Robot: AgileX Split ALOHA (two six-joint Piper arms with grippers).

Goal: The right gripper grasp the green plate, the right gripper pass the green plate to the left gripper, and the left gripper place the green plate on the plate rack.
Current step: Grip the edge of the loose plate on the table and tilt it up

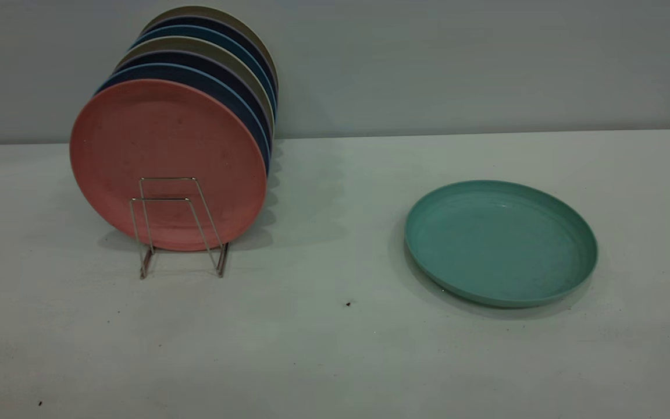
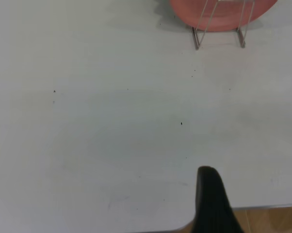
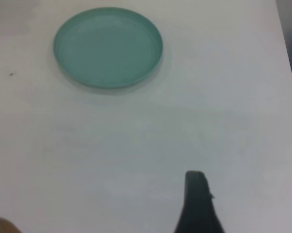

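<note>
Nearest the exterior camera, the green plate (image 1: 501,242) lies flat on the table (image 1: 335,349), well apart from the plate rack (image 1: 179,227) holding a pink plate (image 1: 166,163). Both the left gripper (image 2: 211,204) and the right gripper (image 3: 197,204) have their fingers parted.

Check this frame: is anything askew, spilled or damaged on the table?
Nothing stands out. The green plate lies flat and upright on the table, apart from the plate rack, where the pink plate and those behind it stand on edge. Only a few dark specks mark the tabletop.
</note>
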